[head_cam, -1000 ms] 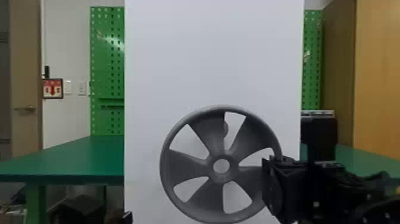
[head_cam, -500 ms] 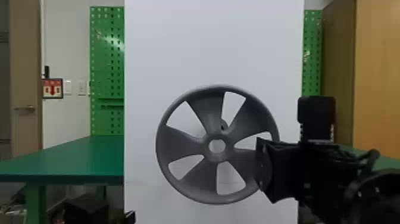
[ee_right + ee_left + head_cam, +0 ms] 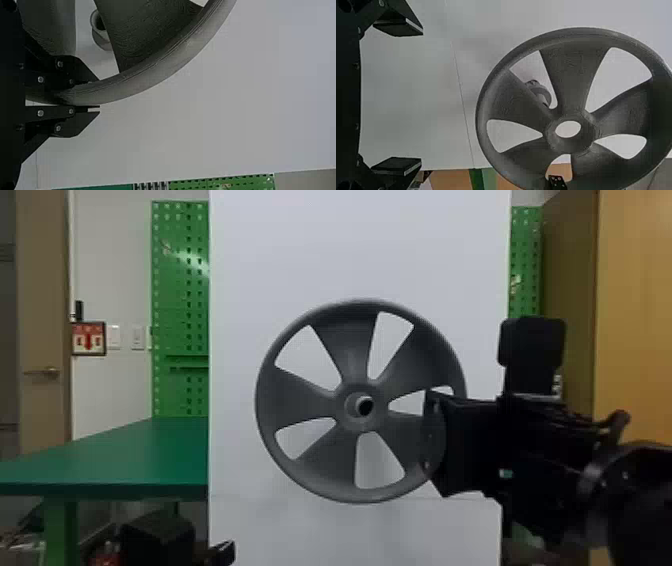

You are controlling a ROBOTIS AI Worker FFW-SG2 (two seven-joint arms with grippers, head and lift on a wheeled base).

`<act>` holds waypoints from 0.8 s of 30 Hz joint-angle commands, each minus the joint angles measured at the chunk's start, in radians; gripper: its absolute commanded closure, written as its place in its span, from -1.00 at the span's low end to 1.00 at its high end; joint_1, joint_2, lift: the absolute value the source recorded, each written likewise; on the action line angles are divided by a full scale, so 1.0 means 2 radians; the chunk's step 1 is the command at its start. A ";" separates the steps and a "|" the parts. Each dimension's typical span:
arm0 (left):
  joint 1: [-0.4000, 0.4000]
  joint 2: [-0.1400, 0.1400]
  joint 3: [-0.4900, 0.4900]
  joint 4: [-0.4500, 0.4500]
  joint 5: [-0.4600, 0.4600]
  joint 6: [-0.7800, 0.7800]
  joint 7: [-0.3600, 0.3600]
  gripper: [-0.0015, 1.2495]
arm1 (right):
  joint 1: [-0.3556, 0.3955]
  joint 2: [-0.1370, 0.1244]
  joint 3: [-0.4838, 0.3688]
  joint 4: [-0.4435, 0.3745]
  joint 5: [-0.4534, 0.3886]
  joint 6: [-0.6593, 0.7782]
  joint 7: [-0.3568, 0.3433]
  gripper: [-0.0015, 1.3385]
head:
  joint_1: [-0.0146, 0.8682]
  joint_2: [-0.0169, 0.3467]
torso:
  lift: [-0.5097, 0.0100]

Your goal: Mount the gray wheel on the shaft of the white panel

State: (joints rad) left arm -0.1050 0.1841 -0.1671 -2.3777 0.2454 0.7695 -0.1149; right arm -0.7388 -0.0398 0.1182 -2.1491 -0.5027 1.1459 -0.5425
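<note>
The step in hand looks like lining up the gray five-spoked plastic wheel (image 3: pixel 300 400) with the round gray shaft (image 3: pixel 366 406) of the tall white panel (image 3: pixel 250 265). The wheel is at the centre of the head view, in front of the panel, and the shaft's dark hollow end shows through its hub. The black right gripper (image 3: pixel 95 94) has its fingers clamped on the wheel's rim, at the left of the right wrist view. At the left of the left wrist view, the black left gripper (image 3: pixel 421 97) has its fingers spread, grasping nothing. The next move probably calls for fine centring, then a straight push toward the panel; a tilted wheel could catch on the shaft's end.
</note>
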 commanded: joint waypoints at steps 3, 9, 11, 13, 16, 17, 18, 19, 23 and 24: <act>0.000 0.000 -0.002 0.000 0.000 0.001 0.000 -0.79 | -0.006 -0.001 -0.002 0.000 -0.016 0.000 -0.016 0.92 | -0.88 -0.70 | -0.92; -0.001 0.001 -0.002 0.000 0.000 0.001 0.001 -0.79 | -0.004 -0.002 -0.002 0.000 -0.017 0.000 -0.022 0.92 | -0.88 -0.70 | -0.92; -0.001 0.000 -0.002 0.000 0.000 0.001 0.001 -0.79 | -0.004 -0.002 -0.002 0.000 -0.017 0.000 -0.024 0.92 | -0.88 -0.70 | -0.92; -0.001 0.001 -0.002 0.000 0.000 0.001 0.001 -0.79 | -0.003 -0.002 -0.003 0.000 -0.017 0.000 -0.026 0.92 | -0.88 -0.70 | -0.92; -0.001 0.001 -0.003 0.000 0.000 0.001 0.001 -0.79 | -0.002 -0.002 -0.003 0.002 -0.017 0.000 -0.026 0.92 | -0.88 -0.70 | -0.92; -0.001 0.000 -0.003 0.000 0.000 0.002 0.001 -0.79 | -0.001 -0.002 -0.003 0.002 -0.017 0.000 -0.026 0.92 | -0.88 -0.70 | -0.92; -0.001 0.000 -0.003 0.000 0.000 0.002 0.001 -0.79 | 0.000 -0.002 -0.003 0.003 -0.017 0.000 -0.026 0.92 | -0.88 -0.70 | -0.92; -0.001 0.000 -0.003 0.000 0.000 0.001 0.001 -0.79 | 0.000 -0.003 -0.003 0.005 -0.017 0.000 -0.026 0.92 | -0.88 -0.70 | -0.92; -0.001 0.000 -0.003 0.000 0.000 0.002 0.001 -0.79 | 0.002 -0.004 -0.002 0.010 -0.017 -0.002 -0.027 0.92 | -0.88 -0.70 | -0.92; -0.001 0.000 -0.003 0.000 0.000 0.001 0.001 -0.79 | 0.003 -0.004 -0.002 0.011 -0.017 -0.002 -0.027 0.91 | -0.88 -0.70 | -0.92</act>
State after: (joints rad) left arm -0.1074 0.1842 -0.1731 -2.3776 0.2454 0.7719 -0.1119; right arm -0.7370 -0.0462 0.1122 -2.1360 -0.5371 1.1444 -0.5954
